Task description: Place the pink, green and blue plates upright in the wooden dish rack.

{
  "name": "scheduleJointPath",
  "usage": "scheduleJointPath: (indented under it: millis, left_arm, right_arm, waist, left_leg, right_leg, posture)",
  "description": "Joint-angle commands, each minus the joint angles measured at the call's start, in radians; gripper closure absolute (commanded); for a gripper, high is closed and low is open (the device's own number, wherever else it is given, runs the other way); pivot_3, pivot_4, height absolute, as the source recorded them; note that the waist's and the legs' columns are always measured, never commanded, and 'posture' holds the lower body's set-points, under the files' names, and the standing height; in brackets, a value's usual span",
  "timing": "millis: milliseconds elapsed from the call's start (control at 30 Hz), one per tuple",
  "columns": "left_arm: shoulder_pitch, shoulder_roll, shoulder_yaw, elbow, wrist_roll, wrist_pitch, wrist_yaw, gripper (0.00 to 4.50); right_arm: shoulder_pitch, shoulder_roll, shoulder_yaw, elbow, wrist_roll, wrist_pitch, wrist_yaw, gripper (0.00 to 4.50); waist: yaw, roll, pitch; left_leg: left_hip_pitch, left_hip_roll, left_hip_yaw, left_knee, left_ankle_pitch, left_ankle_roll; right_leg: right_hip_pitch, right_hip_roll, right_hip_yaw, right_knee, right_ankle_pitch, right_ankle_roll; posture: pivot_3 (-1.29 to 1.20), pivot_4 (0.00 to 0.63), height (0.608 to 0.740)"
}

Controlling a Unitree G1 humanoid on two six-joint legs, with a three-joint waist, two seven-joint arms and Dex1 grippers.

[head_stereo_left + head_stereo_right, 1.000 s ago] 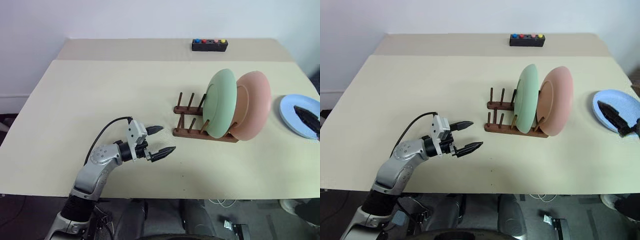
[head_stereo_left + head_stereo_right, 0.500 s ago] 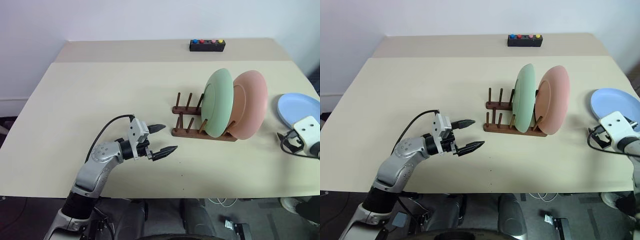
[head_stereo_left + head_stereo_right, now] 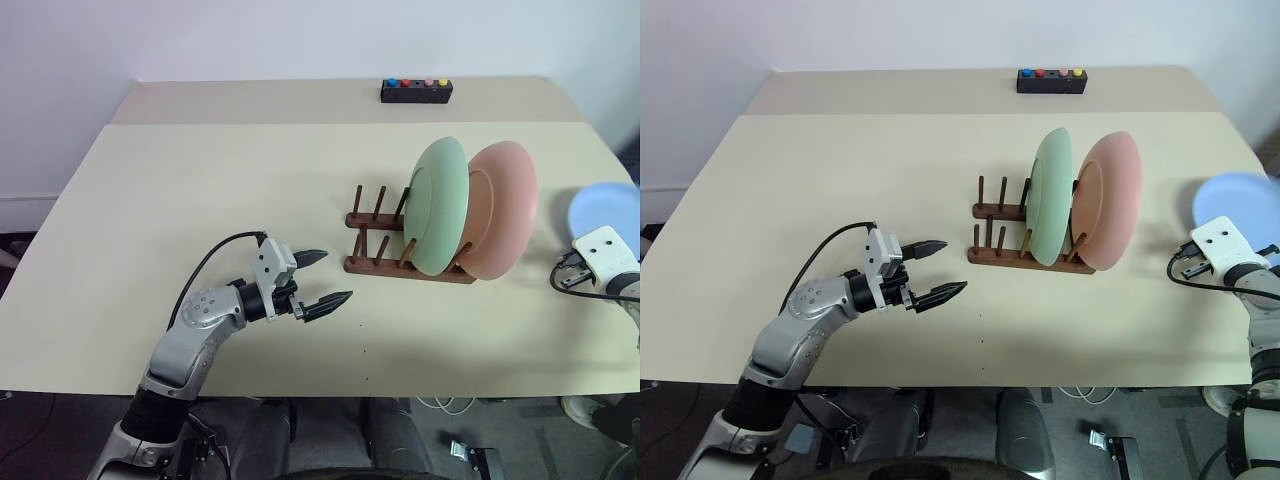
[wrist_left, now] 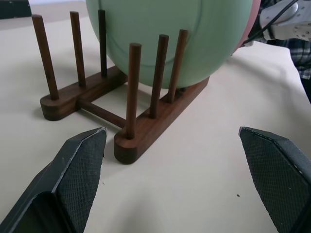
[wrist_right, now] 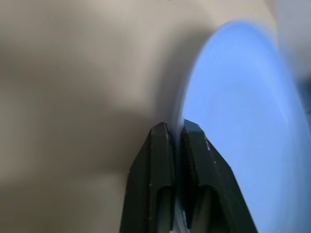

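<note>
Big beige table [image 3: 200, 200] first. On it the wooden dish rack [image 3: 385, 262] has the green plate [image 3: 438, 205] and pink plate [image 3: 505, 210] standing upright. Right gripper [image 5: 176, 141] is pinching the blue plate [image 5: 238, 121] rim at the table's right edge; left gripper [image 3: 325, 278] hangs spread, empty.

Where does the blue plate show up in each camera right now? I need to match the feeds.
Left eye: blue plate at the right edge, beyond the pink plate.
Right eye: same, right edge.
Right wrist: its rim sits between the right gripper's shut fingers.
Shared landmark: the pink plate.
</note>
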Motion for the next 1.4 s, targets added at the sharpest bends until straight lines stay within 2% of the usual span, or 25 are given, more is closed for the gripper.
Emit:
scheduleJointPath:
  millis: [33, 200, 333, 400, 467, 533, 633, 800, 933, 1200, 1400]
  left_arm:
    - [-0.016, -0.004, -0.003, -0.037, 0.004, -0.008, 0.006, 0.00]
    - [-0.028, -0.004, -0.001, -0.027, 0.005, -0.011, 0.006, 0.00]
    - [-0.045, -0.014, -0.001, -0.004, 0.017, -0.026, 0.012, 0.00]
    - [-0.049, -0.017, 0.001, 0.001, 0.021, -0.027, 0.014, 0.00]
    - [-0.052, -0.019, 0.004, 0.006, 0.029, -0.033, 0.017, 0.00]
    - [-0.053, -0.019, 0.011, 0.010, 0.036, -0.041, 0.026, 0.00]
    - [-0.049, -0.010, 0.034, 0.017, 0.042, -0.052, 0.037, 0.00]
    - [-0.035, 0.049, 0.119, 0.045, 0.043, -0.074, 0.044, 0.00]
    - [-0.024, 0.091, 0.169, 0.065, 0.039, -0.088, 0.039, 0.00]
    - [-0.010, 0.116, 0.198, 0.060, 0.033, -0.087, 0.033, 0.00]
    - [-0.021, 0.112, 0.187, 0.059, 0.035, -0.079, 0.032, 0.00]
  right_arm:
    - [0.045, -0.056, -0.063, -0.186, -0.037, -0.042, -0.112, 4.42]
    - [0.066, -0.084, -0.164, -0.547, -0.050, -0.003, -0.183, 4.42]
    - [-0.046, -0.088, -0.156, -0.836, -0.003, 0.056, -0.107, 4.42]
    - [-0.085, -0.078, -0.147, -0.900, 0.019, 0.088, -0.075, 4.42]
    - [-0.178, -0.035, -0.108, -1.005, 0.119, 0.156, -0.021, 4.42]
    - [-0.315, 0.075, -0.024, -1.170, 0.349, 0.302, 0.022, 4.42]
    - [-0.371, 0.223, 0.039, -1.320, 0.641, 0.498, 0.051, 4.42]
    - [-0.334, 0.400, 0.081, -1.422, 0.945, 0.702, -0.018, 4.42]
    - [-0.277, 0.478, 0.067, -1.465, 1.098, 0.785, -0.112, 4.42]
    - [-0.142, 0.496, -0.007, -1.469, 1.335, 0.879, -0.294, 4.42]
    - [-0.110, 0.513, -0.020, -1.464, 1.457, 0.880, -0.390, 4.42]
  waist:
    - [0.001, 0.001, 0.000]
    - [-0.003, 0.006, 0.000]
    - [-0.006, 0.007, 0.000]
    - [-0.001, 0.006, 0.000]
    - [0.005, 0.005, 0.001]
    - [0.003, 0.003, 0.002]
    - [-0.003, 0.004, 0.002]
    - [0.010, 0.002, 0.002]
    - [0.007, 0.002, 0.002]
    - [0.004, 0.002, 0.002]
    - [0.002, 0.002, 0.002]
  left_leg:
    - [0.000, 0.000, 0.000, 0.000, 0.000, 0.000]
    - [0.000, 0.000, 0.001, 0.000, 0.000, 0.000]
    - [0.000, 0.000, 0.001, 0.000, 0.000, 0.000]
    - [0.000, 0.000, 0.000, 0.000, 0.000, 0.000]
    - [0.000, 0.000, -0.001, 0.000, 0.000, 0.000]
    - [-0.001, 0.000, -0.001, 0.001, 0.000, 0.000]
    - [-0.001, 0.001, -0.001, -0.001, 0.000, 0.000]
    - [-0.003, 0.000, -0.007, 0.000, 0.000, 0.000]
    - [-0.003, 0.000, -0.006, 0.000, 0.000, 0.000]
    - [-0.003, 0.000, -0.006, 0.000, 0.000, 0.000]
    - [-0.003, 0.000, -0.006, -0.001, 0.000, 0.000]
  right_leg:
    - [0.000, 0.000, 0.000, 0.000, 0.000, 0.000]
    - [-0.002, 0.000, 0.001, 0.002, 0.000, 0.001]
    - [-0.003, 0.000, 0.001, 0.004, 0.000, 0.002]
    - [-0.002, 0.000, 0.001, 0.004, 0.000, 0.002]
    - [-0.001, 0.000, 0.001, 0.003, 0.000, 0.002]
    - [-0.001, 0.000, 0.001, 0.001, 0.000, 0.002]
    - [-0.003, 0.000, 0.001, 0.003, 0.001, 0.002]
    - [-0.005, 0.000, -0.003, 0.009, 0.000, 0.001]
    - [-0.005, 0.000, -0.003, 0.009, -0.001, -0.001]
    - [-0.007, 0.000, -0.003, 0.011, -0.001, -0.001]
    - [-0.007, 0.000, -0.003, 0.011, -0.001, 0.000]
  posture:
    - [0.00, 0.150, 0.740]
    - [0.00, 0.150, 0.740]
    - [0.00, 0.150, 0.740]
    - [0.00, 0.150, 0.740]
    - [0.00, 0.150, 0.740]
    - [0.00, 0.150, 0.740]
    - [0.00, 0.150, 0.740]
    - [0.00, 0.150, 0.740]
    - [0.00, 0.150, 0.740]
    - [0.00, 0.150, 0.740]
    - [0.00, 0.150, 0.740]
